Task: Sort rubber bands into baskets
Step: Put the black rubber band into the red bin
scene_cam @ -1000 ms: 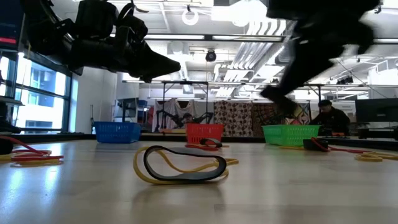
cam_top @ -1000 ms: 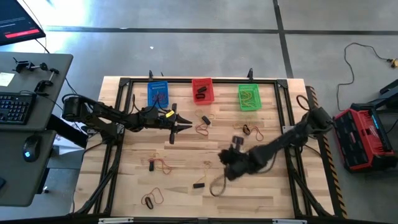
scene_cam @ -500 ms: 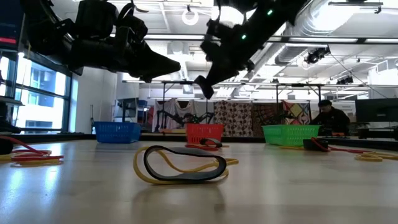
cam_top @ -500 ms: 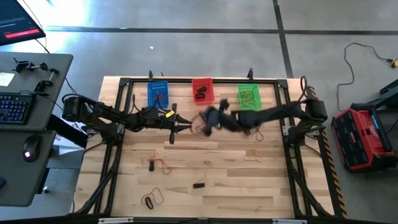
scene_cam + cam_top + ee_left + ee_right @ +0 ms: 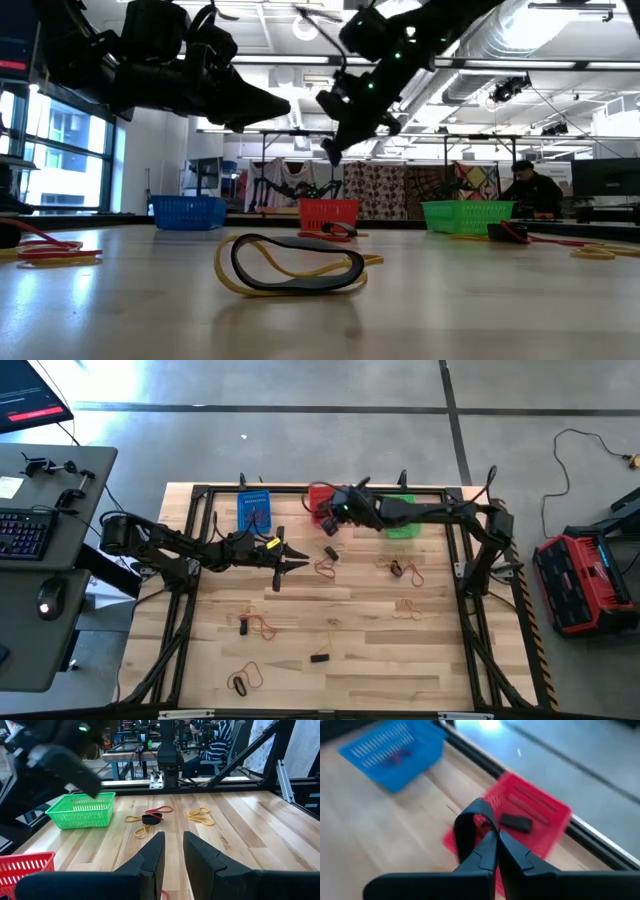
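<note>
Right wrist view gives you the relation that matters: the right gripper (image 5: 492, 842) has its jaws pressed together on a black rubber band (image 5: 467, 827), whose loop stands up from the fingertips, and the red basket (image 5: 540, 812) lies straight ahead of the tips in the centre-right of that frame. Another black band (image 5: 516, 823) already rests inside it. The blue basket (image 5: 395, 755) sits off to the upper left of the same frame, so it is not the one in line.

In the high view you can see the right gripper (image 5: 332, 517) at the upper middle of the frame, right at the red basket (image 5: 320, 496), with the green basket (image 5: 403, 526) partly under the arm. The right arm is plainly the nearer one; my judgement is that you need only a short carry forward so the band hangs over the basket's mesh before the jaws part.

The left gripper (image 5: 297, 566) waits over the table (image 5: 440, 660) left of centre, its jaws a little apart and holding nothing that shows. Loose bands (image 5: 326, 565) remain scattered across the boards.
</note>
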Available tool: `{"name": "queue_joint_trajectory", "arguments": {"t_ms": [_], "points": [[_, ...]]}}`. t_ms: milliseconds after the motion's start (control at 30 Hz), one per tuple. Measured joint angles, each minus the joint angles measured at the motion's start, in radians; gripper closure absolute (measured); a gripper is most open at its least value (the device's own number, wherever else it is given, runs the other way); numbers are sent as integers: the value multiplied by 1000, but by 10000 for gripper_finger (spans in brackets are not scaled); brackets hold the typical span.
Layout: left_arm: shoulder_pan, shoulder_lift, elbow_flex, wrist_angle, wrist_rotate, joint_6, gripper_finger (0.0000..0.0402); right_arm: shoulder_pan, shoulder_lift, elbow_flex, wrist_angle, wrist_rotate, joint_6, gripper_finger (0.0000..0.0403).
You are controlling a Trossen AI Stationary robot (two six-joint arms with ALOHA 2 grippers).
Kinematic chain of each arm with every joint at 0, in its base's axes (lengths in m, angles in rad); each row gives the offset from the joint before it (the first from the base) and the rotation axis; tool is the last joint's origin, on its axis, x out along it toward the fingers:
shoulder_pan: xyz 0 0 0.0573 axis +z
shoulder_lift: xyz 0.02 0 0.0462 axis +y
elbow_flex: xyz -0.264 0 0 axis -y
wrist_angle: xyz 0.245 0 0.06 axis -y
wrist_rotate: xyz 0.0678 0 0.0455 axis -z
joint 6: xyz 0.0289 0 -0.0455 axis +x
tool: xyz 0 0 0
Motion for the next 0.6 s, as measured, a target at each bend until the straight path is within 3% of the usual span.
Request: {"name": "queue_joint_trajectory", "arguments": {"t_ms": [333,600], "points": [[0,0,0,-1,0,-3,339,-92,233,371,-387,-132,3,403],[0,0,0,-6,0,-3,339,-106,382,515,-541,-189,-3,403]]}}
